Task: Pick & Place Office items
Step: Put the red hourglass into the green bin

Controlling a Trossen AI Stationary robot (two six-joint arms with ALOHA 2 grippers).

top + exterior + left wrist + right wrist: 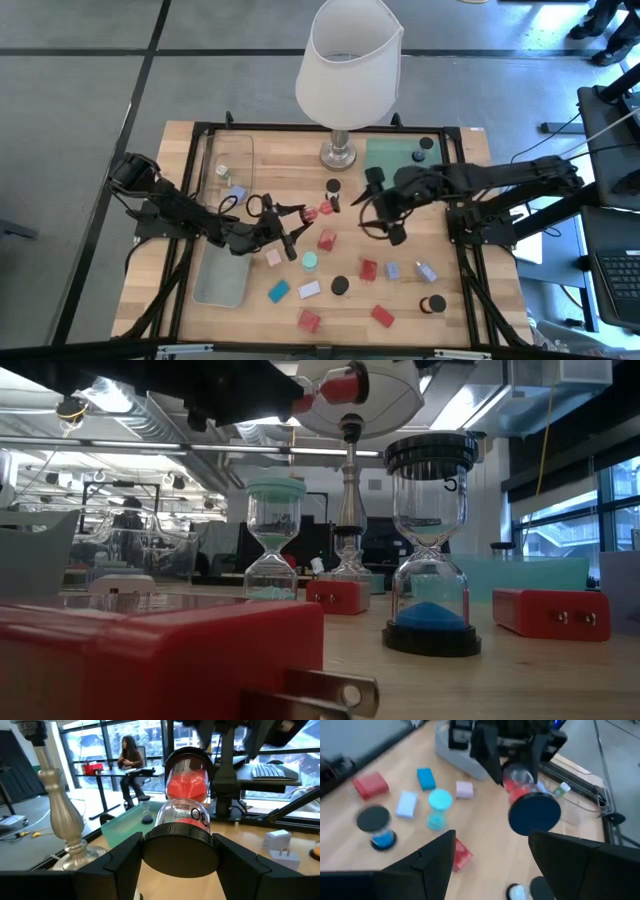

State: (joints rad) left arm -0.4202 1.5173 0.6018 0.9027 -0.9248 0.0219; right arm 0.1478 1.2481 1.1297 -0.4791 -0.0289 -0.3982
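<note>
Up above the bench (200, 150), the left gripper (180, 855) has its jaws clenched on a red hourglass (186, 815), held sideways. Near it, the right gripper (492, 852) hangs with jaws apart, gripping nothing.

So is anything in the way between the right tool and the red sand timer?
Nothing visible. The left tool holds the red sand timer sideways above the table, and the open right tool faces its end with only air between them.
</note>
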